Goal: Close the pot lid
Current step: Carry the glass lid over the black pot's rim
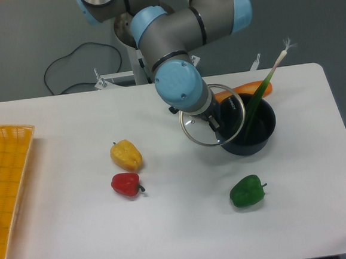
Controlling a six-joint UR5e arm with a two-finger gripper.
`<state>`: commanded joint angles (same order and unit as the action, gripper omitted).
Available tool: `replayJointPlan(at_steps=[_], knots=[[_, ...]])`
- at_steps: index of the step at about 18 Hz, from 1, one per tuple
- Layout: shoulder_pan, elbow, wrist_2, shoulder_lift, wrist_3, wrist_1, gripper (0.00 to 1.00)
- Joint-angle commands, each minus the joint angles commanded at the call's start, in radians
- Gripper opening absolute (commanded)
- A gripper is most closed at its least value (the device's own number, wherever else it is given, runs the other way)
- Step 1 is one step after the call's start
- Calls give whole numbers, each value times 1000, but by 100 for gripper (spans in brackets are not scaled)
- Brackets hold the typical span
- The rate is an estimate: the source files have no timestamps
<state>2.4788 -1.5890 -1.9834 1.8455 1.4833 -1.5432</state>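
The pot (254,136) is a dark round saucepan on the white table, right of centre, with a green leek stalk (260,96) leaning out of it. My gripper (212,121) is shut on the knob of the pot lid (213,122), a clear glass disc with a silver rim. The lid hangs tilted in the air, overlapping the pot's left rim. The pot's handle is hidden behind the arm and lid.
An orange carrot (242,90) lies just behind the pot. A green pepper (247,191) sits in front of it. A yellow pepper (126,155) and a red pepper (126,184) lie to the left. A yellow basket (6,178) stands at the left edge.
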Motion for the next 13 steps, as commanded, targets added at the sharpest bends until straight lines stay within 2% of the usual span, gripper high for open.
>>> replayJointPlan(at_steps=[3,6,9,13], knots=[[74,-29,5,-23,128,28,47],[112,-48,5,-25,163,83,47],[130,-51,5,-25,178,94,47],[160,-52,1,-14,239,141,47]])
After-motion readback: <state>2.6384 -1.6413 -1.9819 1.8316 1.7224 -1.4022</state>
